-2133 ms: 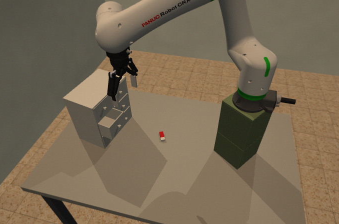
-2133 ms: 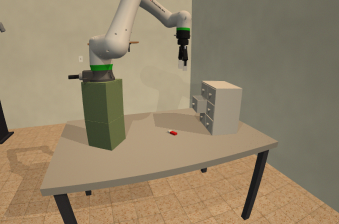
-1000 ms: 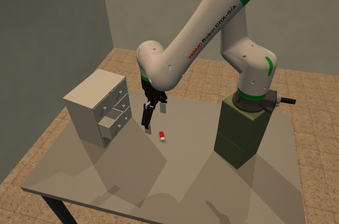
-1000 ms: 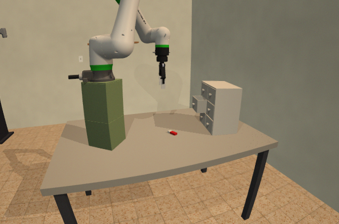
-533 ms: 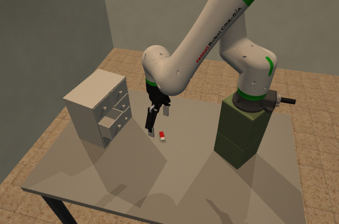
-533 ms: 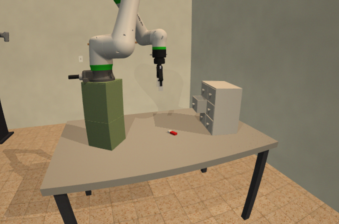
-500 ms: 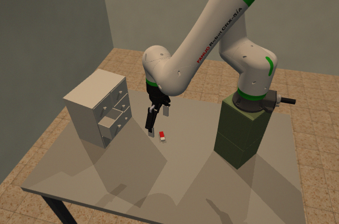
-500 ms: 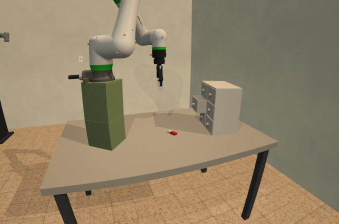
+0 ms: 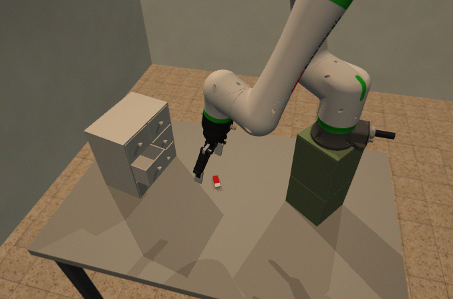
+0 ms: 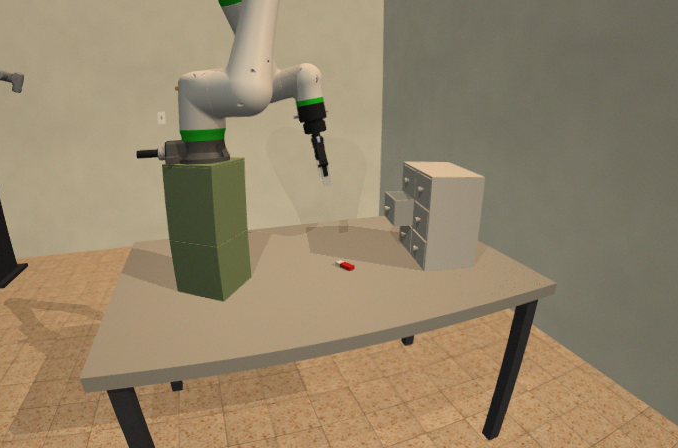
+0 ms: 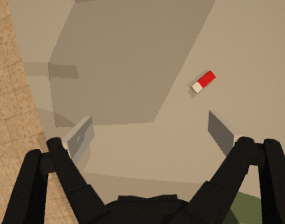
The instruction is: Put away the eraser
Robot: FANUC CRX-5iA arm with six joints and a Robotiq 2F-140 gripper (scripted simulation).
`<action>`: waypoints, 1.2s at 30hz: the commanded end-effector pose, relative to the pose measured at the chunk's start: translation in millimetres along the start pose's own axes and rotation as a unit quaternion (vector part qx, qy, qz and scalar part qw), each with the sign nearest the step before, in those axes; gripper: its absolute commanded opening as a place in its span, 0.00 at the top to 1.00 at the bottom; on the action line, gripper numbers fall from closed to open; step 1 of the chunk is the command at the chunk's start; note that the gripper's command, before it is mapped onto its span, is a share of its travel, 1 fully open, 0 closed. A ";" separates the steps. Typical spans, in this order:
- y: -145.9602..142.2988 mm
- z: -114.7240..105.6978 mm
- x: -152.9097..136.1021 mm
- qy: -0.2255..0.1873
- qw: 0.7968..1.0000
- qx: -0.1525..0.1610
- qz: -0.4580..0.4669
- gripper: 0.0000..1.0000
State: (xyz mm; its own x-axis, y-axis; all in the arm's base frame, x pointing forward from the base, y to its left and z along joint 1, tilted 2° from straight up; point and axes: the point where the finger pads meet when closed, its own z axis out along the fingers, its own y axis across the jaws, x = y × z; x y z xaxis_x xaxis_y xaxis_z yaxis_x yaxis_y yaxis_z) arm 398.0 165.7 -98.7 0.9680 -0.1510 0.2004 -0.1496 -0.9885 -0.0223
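Red-and-white eraser (image 9: 216, 181) (image 10: 345, 265) (image 11: 203, 81): below your empty, wide-open gripper (image 9: 208, 163) (image 10: 324, 179) (image 11: 149, 123); probably light, slightly yielding. Grip across its long sides, mid-length, gently.

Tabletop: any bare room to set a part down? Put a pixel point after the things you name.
Bare patches: between the eraser (image 9: 216, 180) (image 10: 345, 265) (image 11: 203, 82) and green pedestal (image 9: 317, 176) (image 10: 208, 227); also from the eraser to the table's near edge, exterior view. Crowded: by the chest (image 9: 110, 158) (image 10: 452, 221), under its pulled-out drawer (image 9: 141, 173) (image 10: 399, 208).
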 end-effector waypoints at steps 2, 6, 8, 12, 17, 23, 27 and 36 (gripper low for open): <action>-2.1 6.3 5.1 0.037 0.999 0.002 -0.001 0.00; -2.1 8.2 7.0 0.048 0.999 0.002 -0.001 0.00; -3.2 10.4 6.1 0.056 0.998 0.003 -0.001 0.00; -3.4 13.3 10.4 0.074 0.997 0.003 -0.001 0.00; -3.8 18.7 11.1 0.098 0.995 0.003 -0.001 0.00; -3.1 25.9 14.7 0.132 0.991 0.003 -0.001 0.00; -3.4 42.5 26.1 0.217 0.976 0.004 -0.001 0.00; -3.7 62.2 39.7 0.316 0.949 0.004 0.000 0.00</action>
State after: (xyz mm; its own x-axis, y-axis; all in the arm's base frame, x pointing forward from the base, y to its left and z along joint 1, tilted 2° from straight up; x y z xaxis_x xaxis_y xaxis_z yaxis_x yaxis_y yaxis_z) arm 424.2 172.3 -132.1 0.8136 -0.1337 0.5658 -0.1472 -0.9889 -0.0220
